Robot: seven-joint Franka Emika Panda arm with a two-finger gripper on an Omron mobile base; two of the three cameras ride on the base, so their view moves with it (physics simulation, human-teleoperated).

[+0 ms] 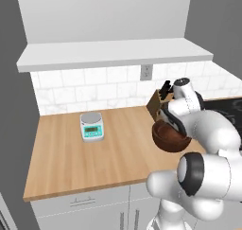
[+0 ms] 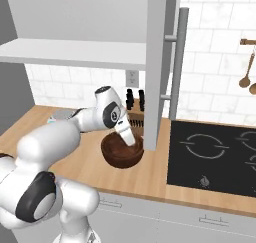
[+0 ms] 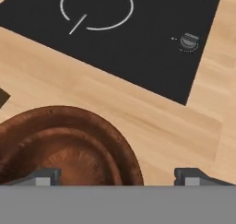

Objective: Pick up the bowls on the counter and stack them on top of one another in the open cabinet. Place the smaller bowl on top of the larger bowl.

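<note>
- Hand view: two dark fingertips point(image 3: 44, 176) rise at the bottom edge, one at lower left, one at lower right, with a wide gap between them. Gripper point(image 3: 117, 177) stands spread apart.
- Left fingertip sits over the inside of the larger bowl point(image 3: 69, 144); right fingertip is outside its rim, over bare counter point(image 3: 152, 121). The rim passes between the two tips; contact with the wood cannot be told.
- A second rounded ridge shows inside the bowl in the hand view; whether this is the smaller bowl nested there cannot be told.
- Right base view: gripper point(image 2: 131, 139) reaches down at the near rim of the larger bowl point(image 2: 121, 156), centre of frame, on the counter point(image 2: 90, 172) just left of the black cooktop point(image 2: 215, 157).
- Left base view: larger bowl point(image 1: 169, 137) at right of centre, partly behind the white arm; whether it rests on the counter point(image 1: 71, 163) or is raised cannot be told.
- Knife block point(image 1: 158, 103) just behind the bowl, against the tiled wall.
- Kitchen scale point(image 1: 91, 126) left of centre on the counter, well apart from the bowl.
- Open cabinet shelf point(image 1: 113, 54) spans the upper frame above the counter.
</note>
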